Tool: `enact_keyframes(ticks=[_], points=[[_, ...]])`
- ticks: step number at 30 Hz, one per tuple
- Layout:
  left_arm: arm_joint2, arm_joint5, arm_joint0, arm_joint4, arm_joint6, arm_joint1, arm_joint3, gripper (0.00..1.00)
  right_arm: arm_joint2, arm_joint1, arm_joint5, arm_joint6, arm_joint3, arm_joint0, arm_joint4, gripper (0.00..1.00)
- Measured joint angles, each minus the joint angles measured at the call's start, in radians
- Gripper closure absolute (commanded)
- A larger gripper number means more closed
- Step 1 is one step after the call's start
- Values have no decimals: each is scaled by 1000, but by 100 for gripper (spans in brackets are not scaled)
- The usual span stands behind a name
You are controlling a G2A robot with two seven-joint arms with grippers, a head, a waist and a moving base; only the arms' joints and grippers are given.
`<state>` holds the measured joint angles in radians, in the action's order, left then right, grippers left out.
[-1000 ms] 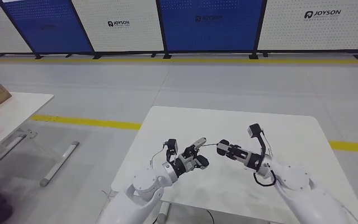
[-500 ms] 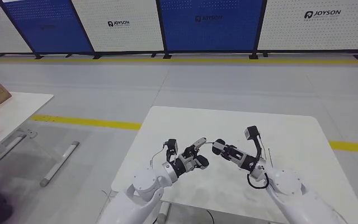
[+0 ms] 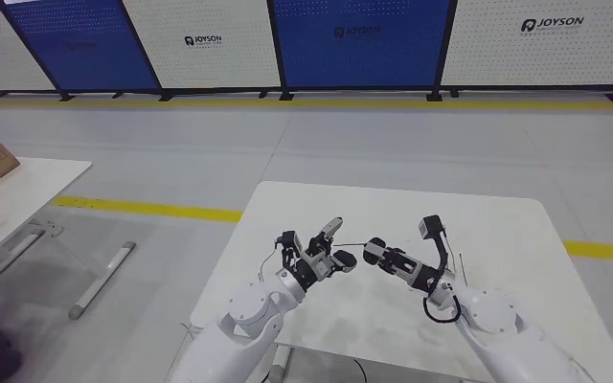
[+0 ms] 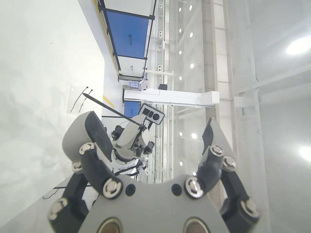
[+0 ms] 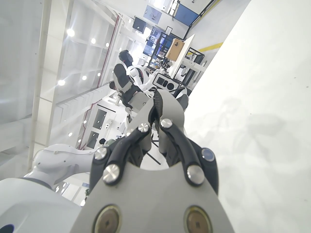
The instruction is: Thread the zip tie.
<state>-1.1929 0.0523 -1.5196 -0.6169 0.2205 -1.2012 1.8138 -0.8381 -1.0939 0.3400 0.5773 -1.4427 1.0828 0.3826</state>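
left gripper (image 4: 150,122): spread wide, ready to take tie tip
right gripper (image 3: 373,251): pinching tie (image 4: 109,109), presenting it over table (image 3: 316,206) middle

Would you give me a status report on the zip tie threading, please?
Left gripper open, empty. Right gripper shut on zip tie, free end toward left gripper. Two loose ties on table, aside.

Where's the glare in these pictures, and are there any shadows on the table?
Left wrist view: ceiling lights bloom into broad white patches, while the zip tie stands out dark against the pale table. Right wrist view: ceiling lamps throw star-shaped flare, and soft grey shadows lie on the table. Top view: even light, no glare on the table.
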Motion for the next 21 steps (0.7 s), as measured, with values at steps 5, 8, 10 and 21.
enact_keyframes(ticks=[5,8,10,21], points=[[15,-19,11,13,-15,-4,-4,0,0,0,0,0,0,0,0,100],[30,-50,31,20,-39,-9,-24,0,0,0,0,0,0,0,0,100],[41,-62,43,32,-52,-12,-39,17,0,0,0,0,0,0,0,100],[43,-92,39,91,-30,-11,-82,100,0,0,0,0,0,0,0,100]])
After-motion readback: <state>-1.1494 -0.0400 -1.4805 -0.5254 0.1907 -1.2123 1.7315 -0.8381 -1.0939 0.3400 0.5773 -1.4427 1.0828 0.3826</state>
